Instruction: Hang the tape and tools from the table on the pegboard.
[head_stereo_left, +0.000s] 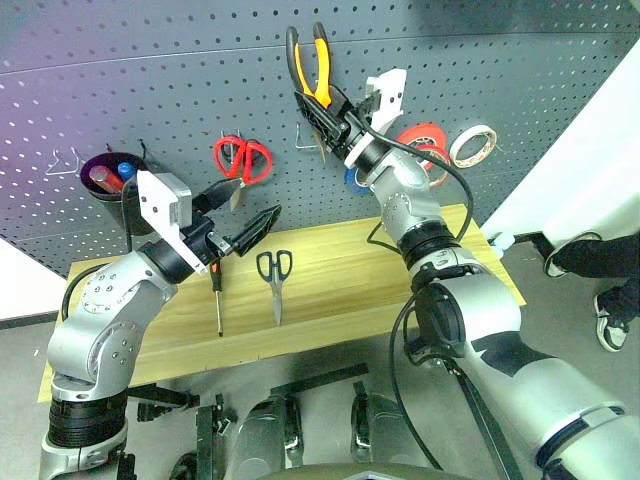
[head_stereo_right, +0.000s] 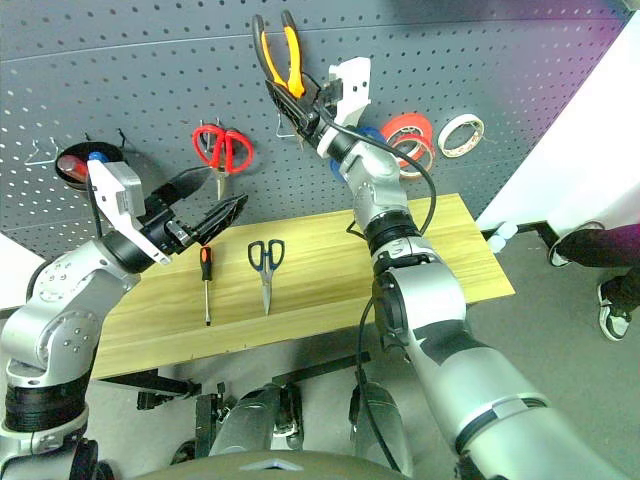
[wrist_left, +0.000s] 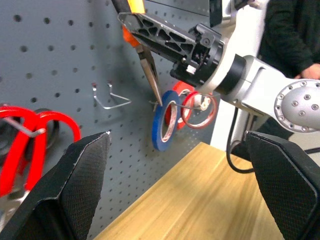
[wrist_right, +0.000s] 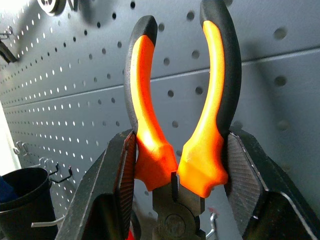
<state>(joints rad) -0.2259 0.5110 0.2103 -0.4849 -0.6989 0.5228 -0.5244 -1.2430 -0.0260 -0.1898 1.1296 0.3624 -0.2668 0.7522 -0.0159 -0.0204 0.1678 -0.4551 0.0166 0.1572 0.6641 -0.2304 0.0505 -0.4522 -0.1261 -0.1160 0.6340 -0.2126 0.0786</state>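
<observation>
We find the right gripper (head_stereo_left: 322, 108) raised against the pegboard (head_stereo_left: 150, 80), its fingers clamped on the pliers (head_stereo_left: 312, 60) just above the pivot. The orange-and-black handles point up and the steel nose points down toward a bent wire hook (wrist_left: 111, 98). Little room remains there: a blue roll (wrist_left: 165, 120) and red tape rings (wrist_left: 200, 107) hang just beside the nose, and a cream roll (head_stereo_left: 472, 145) hangs further toward the board's right edge.

The left gripper (head_stereo_left: 238, 222) hovers over the left half of the table (head_stereo_left: 400, 270), its textured black fingers spread wide and holding nothing.

On the light, grained wood lie the screwdriver (head_stereo_left: 217, 300) and the dark-handled scissors (head_stereo_left: 275, 280), side by side but apart, both near mid-table with their tips toward the front edge. The right half of the tabletop is open.

Red-handled scissors (head_stereo_left: 243, 160) hang on the board above them, and a black cup (head_stereo_left: 112, 185) hangs near its left edge.
</observation>
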